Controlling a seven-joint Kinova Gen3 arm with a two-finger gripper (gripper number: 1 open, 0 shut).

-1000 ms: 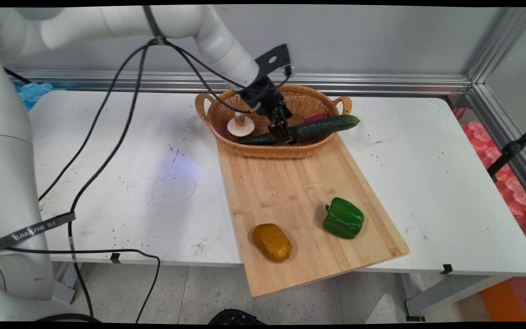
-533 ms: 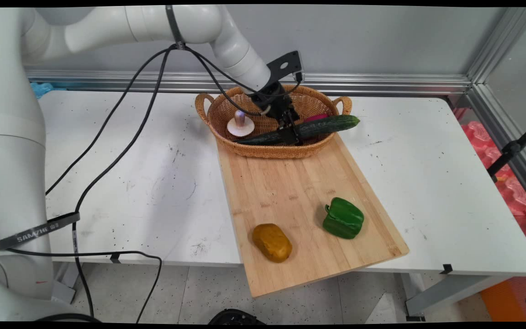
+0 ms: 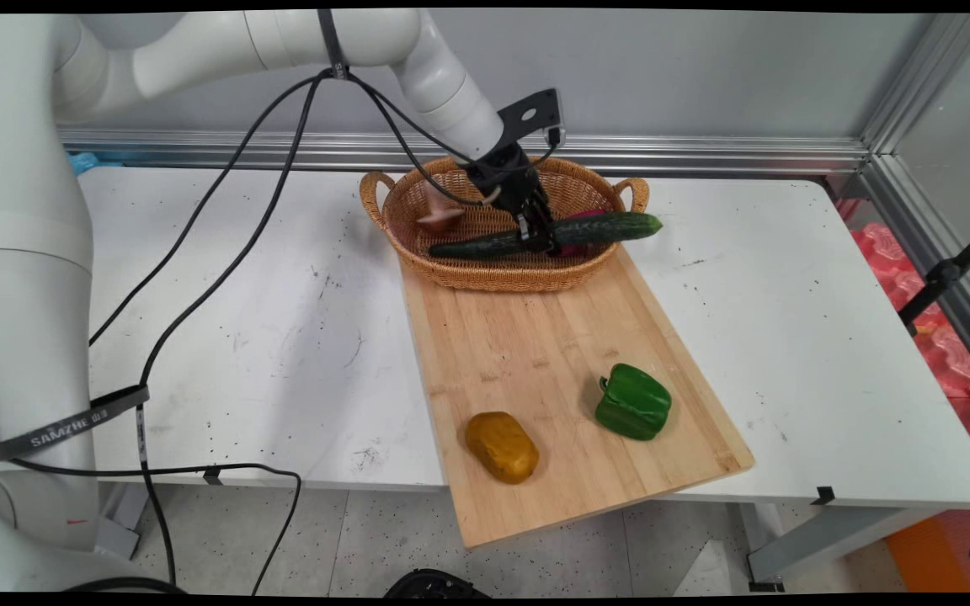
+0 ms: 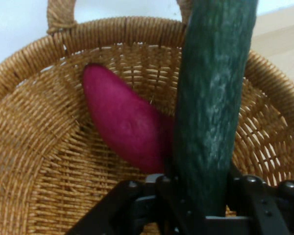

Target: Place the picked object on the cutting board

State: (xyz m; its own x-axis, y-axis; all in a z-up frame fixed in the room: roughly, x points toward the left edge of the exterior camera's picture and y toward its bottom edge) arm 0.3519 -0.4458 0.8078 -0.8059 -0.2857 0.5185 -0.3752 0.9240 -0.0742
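- Gripping long dark-green cucumber (image 3: 546,236) mid-length, black pincer (image 3: 540,238) clamped on it inside oval woven wicker basket (image 3: 485,273).
- Cucumber's right end pokes over basket rim.
- Magenta oblong vegetable (image 4: 125,120) lies beside it.
- Green bell pepper (image 3: 633,401), brown potato (image 3: 501,446) on wooden cutting board (image 3: 535,337).

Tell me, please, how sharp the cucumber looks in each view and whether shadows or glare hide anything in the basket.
Main view: the cucumber is sharp and evenly lit, with no glare; the arm shades the mushroom in the wicker basket. Hand view: the cucumber stands upright right of centre, slightly soft but with its bumpy skin readable; the claw closed on it is dark, and the magenta sweet potato is partly hidden behind it.
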